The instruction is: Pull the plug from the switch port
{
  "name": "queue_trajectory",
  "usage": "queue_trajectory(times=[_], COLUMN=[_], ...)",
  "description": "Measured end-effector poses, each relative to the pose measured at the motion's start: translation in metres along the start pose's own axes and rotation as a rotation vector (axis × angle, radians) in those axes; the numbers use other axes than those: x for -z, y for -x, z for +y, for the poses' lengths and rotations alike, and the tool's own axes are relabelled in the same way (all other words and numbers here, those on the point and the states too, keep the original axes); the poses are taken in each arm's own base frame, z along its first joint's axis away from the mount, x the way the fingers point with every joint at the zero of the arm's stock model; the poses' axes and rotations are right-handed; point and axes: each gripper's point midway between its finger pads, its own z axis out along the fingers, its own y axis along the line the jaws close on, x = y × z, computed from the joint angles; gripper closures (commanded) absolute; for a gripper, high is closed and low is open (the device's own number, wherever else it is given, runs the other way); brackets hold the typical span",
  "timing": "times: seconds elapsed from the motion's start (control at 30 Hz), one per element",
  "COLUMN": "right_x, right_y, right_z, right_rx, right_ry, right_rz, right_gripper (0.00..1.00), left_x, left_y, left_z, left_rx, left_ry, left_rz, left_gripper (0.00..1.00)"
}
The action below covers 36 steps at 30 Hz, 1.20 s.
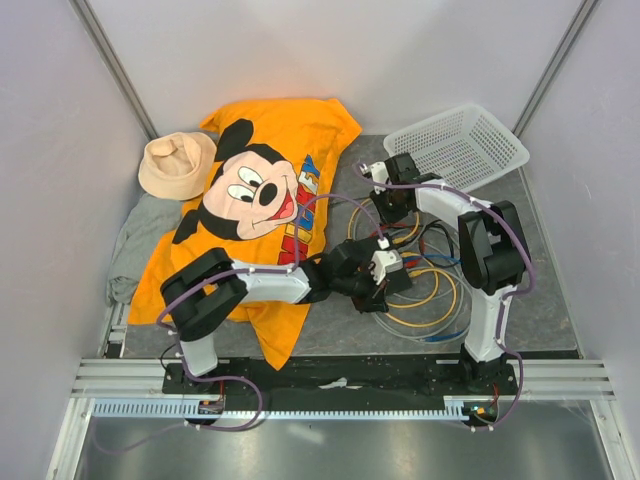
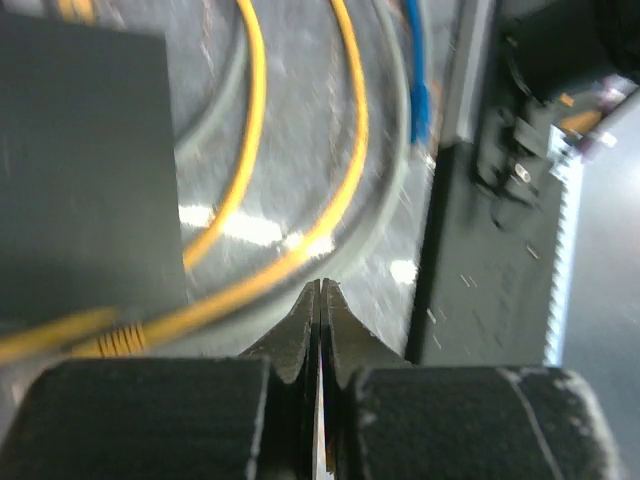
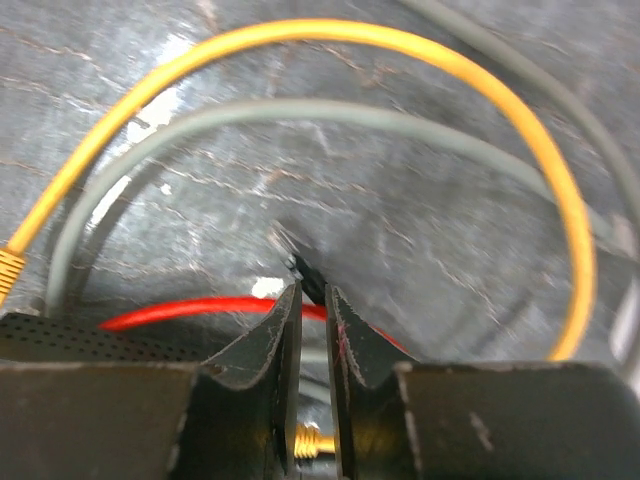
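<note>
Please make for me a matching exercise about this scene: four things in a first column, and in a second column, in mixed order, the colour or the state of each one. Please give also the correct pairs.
Column one:
1. T-shirt
2. mesh basket
3. hat
4. left gripper

Column two:
A. white
B. shut
C. orange, with a cartoon mouse
D. beige

Right pairs: 1-C, 2-A, 3-D, 4-B.
</note>
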Motion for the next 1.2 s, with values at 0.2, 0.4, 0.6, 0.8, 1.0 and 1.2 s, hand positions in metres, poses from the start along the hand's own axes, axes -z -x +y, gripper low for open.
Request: queue_trajectory(times=[0.2, 0.4, 0.6, 0.8, 1.0, 1.2], right_x=[-0.008, -0.008, 0.000, 0.023, 0.039, 0.054], right_y=[0.004, 0.000, -0.009, -0.018, -0.027, -0.031], right_z=[0.010, 0.015, 0.021, 0.030, 0.044, 0.031], right_rx=[0.019, 0.050, 0.073, 0.077, 0.054, 0.001], right_ry=[0.083, 0.122, 0.136, 0.125, 0.103, 0.081], right_rz=[-0.006, -0.006, -0.031, -0.050, -0.030, 0.049], right_gripper=[0.77, 0.78, 0.79, 0.78, 0.75, 0.72], left_x=[-0.022, -0.018, 0.002, 0.027, 0.053, 0.077], left_y=[0.005, 0.004, 0.006, -0.002, -0.019, -0.011], left_z=[0.033, 0.054, 0.061, 0.063, 0.072, 0.071], left_rx=[-0.033, -0.034, -0.027, -0.007, 0.010, -0.008], left_ry=[0.171, 0.278, 0.322, 0.347, 0.412, 0.430], left_rz=[-0.039, -0.043, -0.033, -0.013, 0.003, -0.007], left_gripper=[0.98, 0.98, 0.98, 0.98, 0.98, 0.98])
